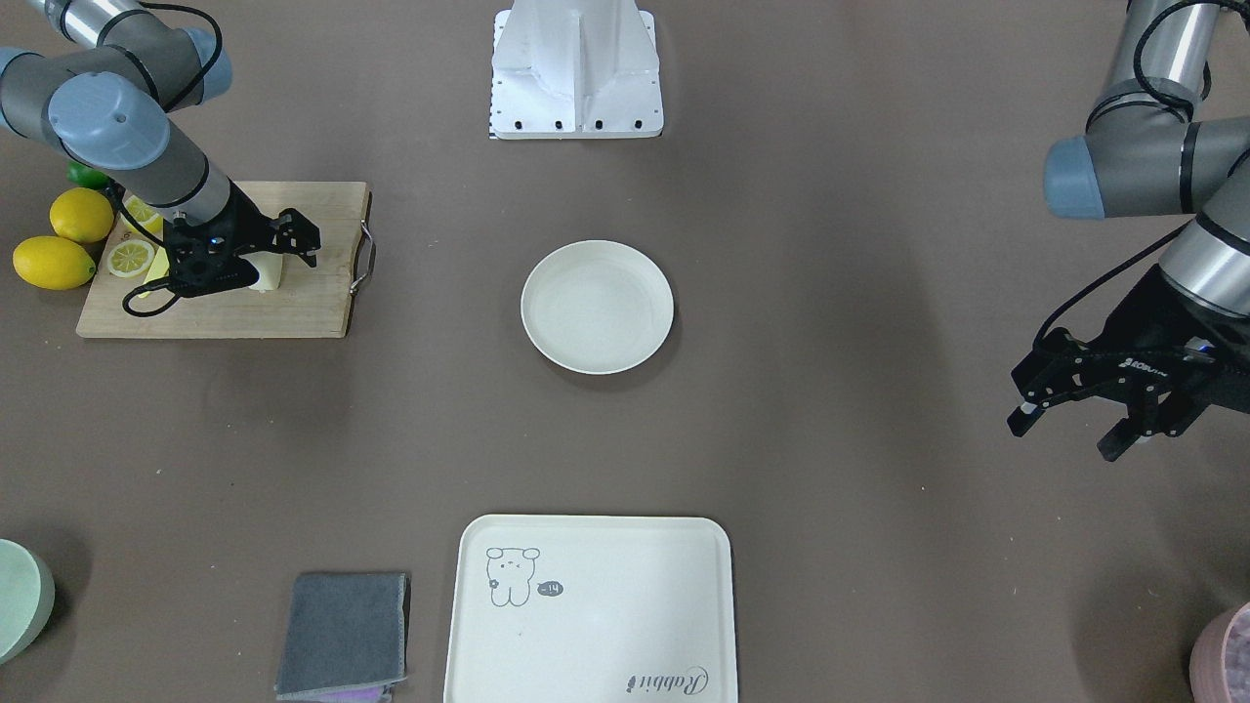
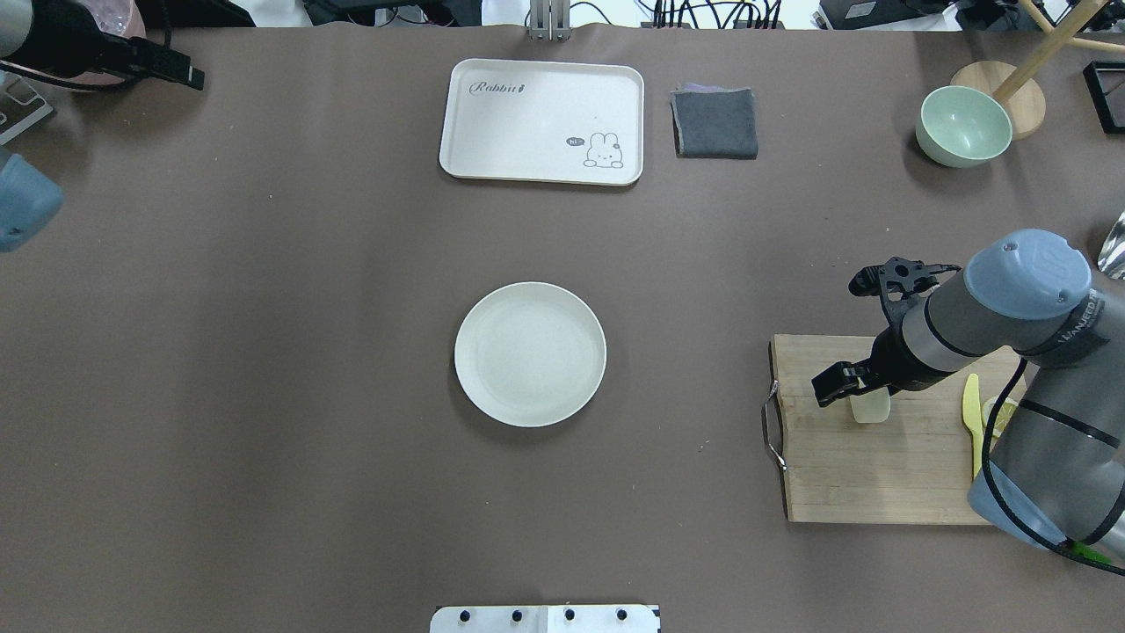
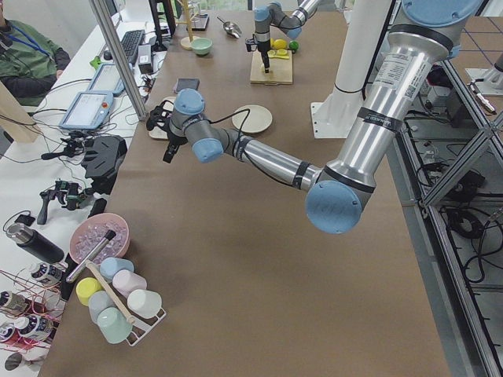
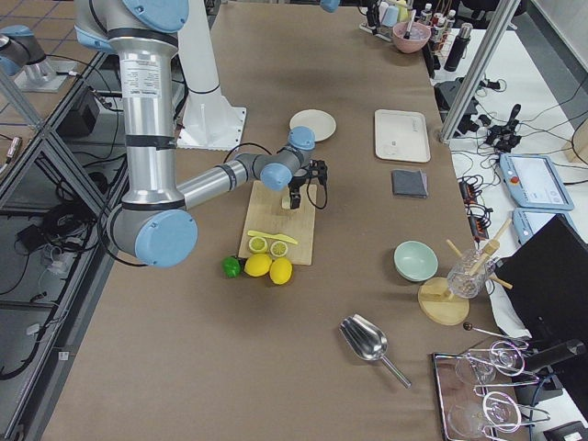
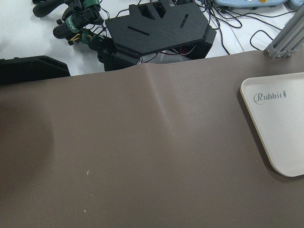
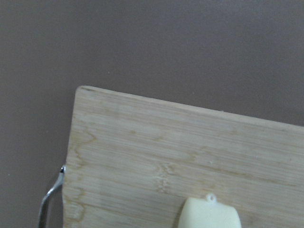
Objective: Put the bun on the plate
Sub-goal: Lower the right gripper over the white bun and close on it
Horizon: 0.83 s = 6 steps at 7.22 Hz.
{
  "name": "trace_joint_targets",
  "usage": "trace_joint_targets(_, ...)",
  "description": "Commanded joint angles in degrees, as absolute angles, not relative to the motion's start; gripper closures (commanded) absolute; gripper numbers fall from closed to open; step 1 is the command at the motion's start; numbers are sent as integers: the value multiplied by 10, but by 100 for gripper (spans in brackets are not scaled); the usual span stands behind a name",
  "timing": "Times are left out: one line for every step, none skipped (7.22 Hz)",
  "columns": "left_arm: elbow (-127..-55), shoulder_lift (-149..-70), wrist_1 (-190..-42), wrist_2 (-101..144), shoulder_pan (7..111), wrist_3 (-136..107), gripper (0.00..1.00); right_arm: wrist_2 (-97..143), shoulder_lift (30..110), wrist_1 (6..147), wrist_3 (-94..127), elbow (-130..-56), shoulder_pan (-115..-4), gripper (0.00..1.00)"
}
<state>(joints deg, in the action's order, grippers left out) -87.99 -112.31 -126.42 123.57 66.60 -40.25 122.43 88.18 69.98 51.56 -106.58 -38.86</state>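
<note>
Right gripper point(image 1: 244, 262) hangs low over a rectangular pale wooden cutting board with a wire handle point(image 2: 844, 475), fingers pointing down. The small, smooth, pale cream-yellow bun point(image 2: 872, 410) sits on the board directly beneath it, touching or nearly touching the black fingers. The jaws stand wide open. The arm hides part of them in the overhead view, and the right wrist camera shows only the top of the bun at its lower edge, with no finger in sight. The gripper has not closed on the bun and at most straddles it. The bun looks seated on the wood, not lifted.

The move depends on the sideways line from this gripper to the round, plain off-white plate with a raised rim point(image 2: 530, 354). The plate lies well off to the gripper's left, toward the table's middle and at about the same depth. Only bare brown table lies between them, past the board's handle end. The bun is squat and shows no clear long axis, so its orientation should matter little to the grasp.

Left gripper point(image 1: 1069, 434) hovers far beyond the plate with its fingers spread and nothing between them. The right arm is plainly the nearer one, so carrying the bun is most likely its job.
</note>
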Motion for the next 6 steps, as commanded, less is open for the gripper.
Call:
trace_joint_targets(-877,-1121,-1265,1234,664,-402,2,1225,882,700,510,-1066,-400,18)
trace_joint_targets(-872,-1121,-1265,1233,661,-402,2,1222,882,700,508,-1063,-401,20)
trace_joint_targets(-870,-1121,-1265,1233,661,-402,2,1222,882,700,508,-1063,-401,22)
trace_joint_targets(-870,-1121,-1265,1233,661,-402,2,1223,883,700,508,-1065,-401,34)
trace_joint_targets(-870,-1121,-1265,1232,661,-402,2,1223,884,700,511,-1067,-405,47)
trace_joint_targets(-870,-1121,-1265,1233,661,-402,2,1223,894,700,518,-1077,-409,66)
